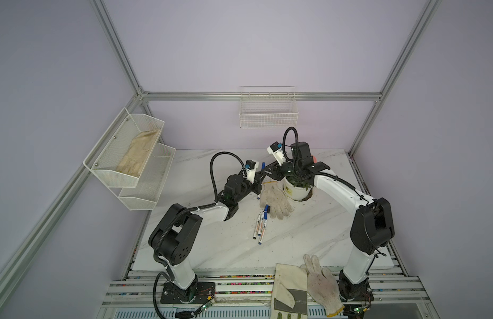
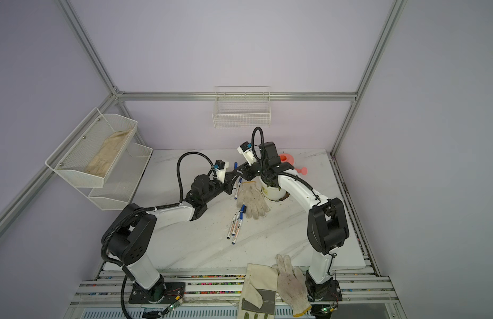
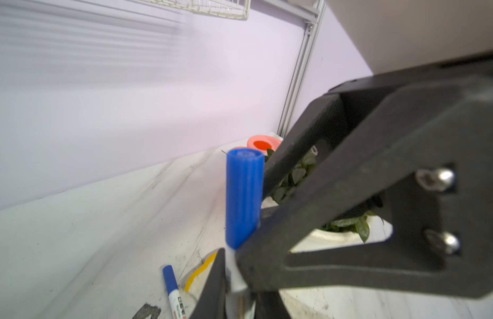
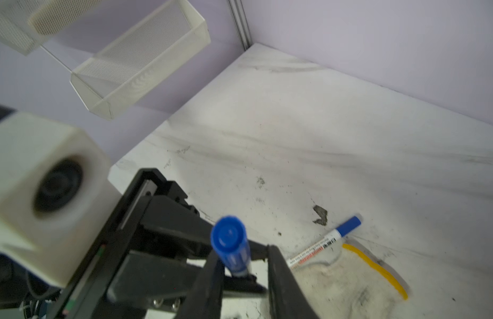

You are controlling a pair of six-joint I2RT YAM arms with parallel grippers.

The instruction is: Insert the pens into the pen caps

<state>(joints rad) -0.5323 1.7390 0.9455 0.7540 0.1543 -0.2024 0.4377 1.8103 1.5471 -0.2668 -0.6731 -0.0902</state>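
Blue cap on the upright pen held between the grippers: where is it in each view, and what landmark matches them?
In a top view: blue cap near centre, just behind the knitted glove.
In a top view: slightly left of centre, behind the same glove.
Left wrist: mid-frame, upright.
Right wrist: low centre, end-on.
Shared landmark: the glove; its yellow cuff shows in both wrist views.

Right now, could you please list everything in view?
pens: about five, white, blue ends; most mid-table, one beside the middle glove, one held upright
gloves: four, whitish; one mid-table, two at front, one in the shelf
plant pot: one, white, beside that glove
watering can: one, orange, behind the pot
wire basket: one, white, back wall
mesh shelf: one, white, left wall
table: one, white marble
left fingers: black, shut on the upright pen
right fingers: black, open around its cap
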